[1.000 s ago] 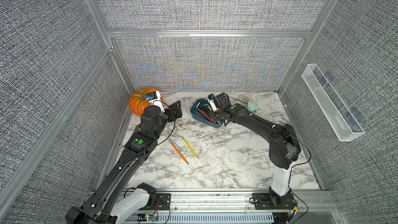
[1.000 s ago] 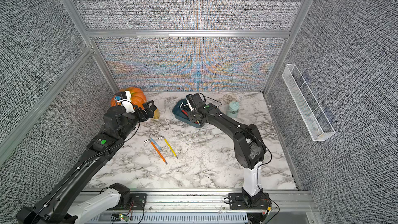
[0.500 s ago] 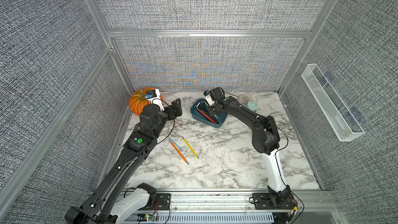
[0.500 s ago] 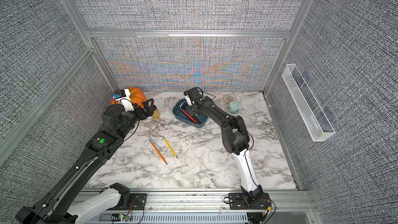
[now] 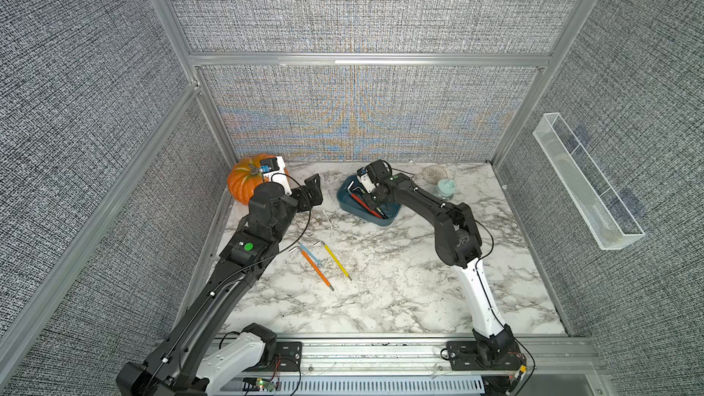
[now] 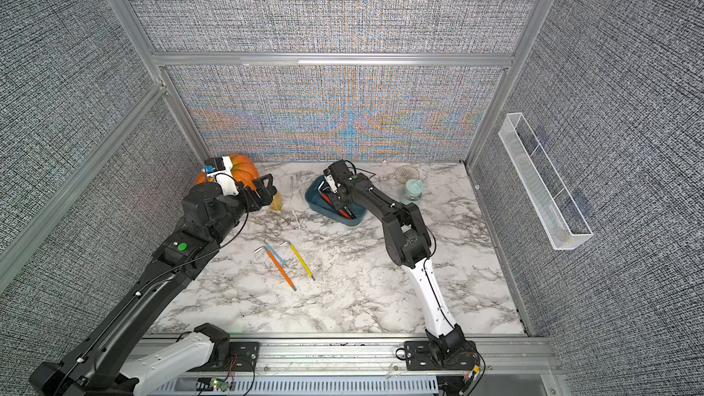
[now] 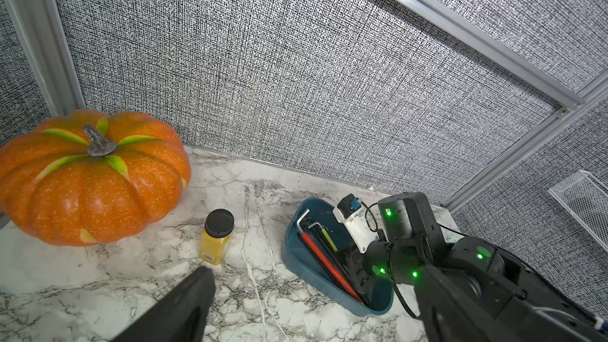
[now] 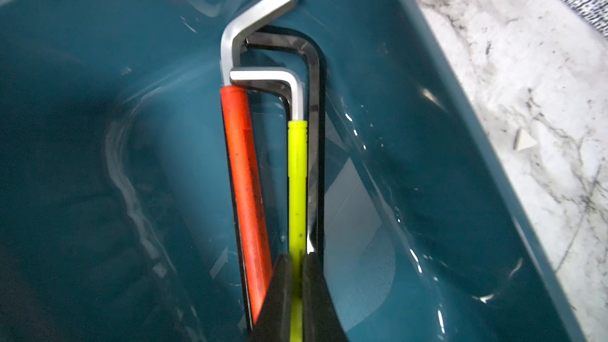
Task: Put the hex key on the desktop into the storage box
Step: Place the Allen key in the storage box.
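The teal storage box [image 5: 344, 200] [image 6: 313, 200] sits at the back of the marble desktop [image 5: 400, 280]. My right gripper [image 8: 297, 291] reaches down into the storage box [image 8: 98, 126], shut on a yellow-green hex key [image 8: 297, 176]. That key lies beside a red-sleeved hex key [image 8: 245, 176] and a black one [image 8: 314, 93]. Three more hex keys lie together on the desktop in both top views: orange [image 5: 315, 266], blue [image 5: 310, 254] and yellow [image 5: 337, 260]. My left gripper [image 5: 312, 194] hovers open and empty by the pumpkin, with both fingers [image 7: 184, 307] showing in the left wrist view.
An orange pumpkin [image 5: 244, 184] fills the back left corner, with a small yellow jar [image 7: 217, 238] next to it. A woven coaster [image 5: 434, 173] and a mint container [image 5: 445, 188] stand at the back right. A clear mesh tray [image 5: 586, 188] hangs on the right wall.
My right wrist has shifted a little back and left over the storage box and its elbow has swung in, still gripping the yellow-green hex key. The left arm has barely moved.
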`<state>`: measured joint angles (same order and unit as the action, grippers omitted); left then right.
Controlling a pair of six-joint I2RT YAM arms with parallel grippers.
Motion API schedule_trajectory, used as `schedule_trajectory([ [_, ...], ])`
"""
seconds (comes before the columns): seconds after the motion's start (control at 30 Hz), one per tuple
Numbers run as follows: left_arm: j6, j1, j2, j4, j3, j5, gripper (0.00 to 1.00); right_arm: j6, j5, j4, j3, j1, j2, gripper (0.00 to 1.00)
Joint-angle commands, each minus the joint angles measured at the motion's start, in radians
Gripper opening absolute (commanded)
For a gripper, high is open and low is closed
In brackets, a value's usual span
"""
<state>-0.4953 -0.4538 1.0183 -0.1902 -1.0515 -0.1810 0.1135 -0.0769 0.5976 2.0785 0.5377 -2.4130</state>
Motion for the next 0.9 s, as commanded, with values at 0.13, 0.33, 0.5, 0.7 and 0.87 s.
schedule_trajectory([
  [0.13, 0.011, 0.001, 0.002, 0.005, 0.003, 0.004, 1.00, 0.000, -0.012, 0.009, 0.019, -0.001, -0.006, 0.21],
  [0.33, 0.006, 0.001, -0.007, 0.003, 0.005, 0.002, 1.00, -0.003, -0.017, 0.017, 0.048, -0.003, 0.014, 0.33],
  [0.5, -0.001, 0.001, -0.015, 0.001, 0.005, 0.003, 1.00, -0.015, -0.042, 0.008, 0.014, 0.024, 0.117, 0.33],
  [0.7, -0.012, 0.002, -0.018, 0.001, 0.005, 0.000, 1.00, -0.049, -0.012, -0.062, -0.247, 0.149, 0.338, 0.39],
  [0.87, -0.004, 0.002, -0.038, -0.009, -0.012, 0.009, 1.00, -0.167, 0.036, -0.153, -0.489, 0.260, 0.469, 0.42],
])
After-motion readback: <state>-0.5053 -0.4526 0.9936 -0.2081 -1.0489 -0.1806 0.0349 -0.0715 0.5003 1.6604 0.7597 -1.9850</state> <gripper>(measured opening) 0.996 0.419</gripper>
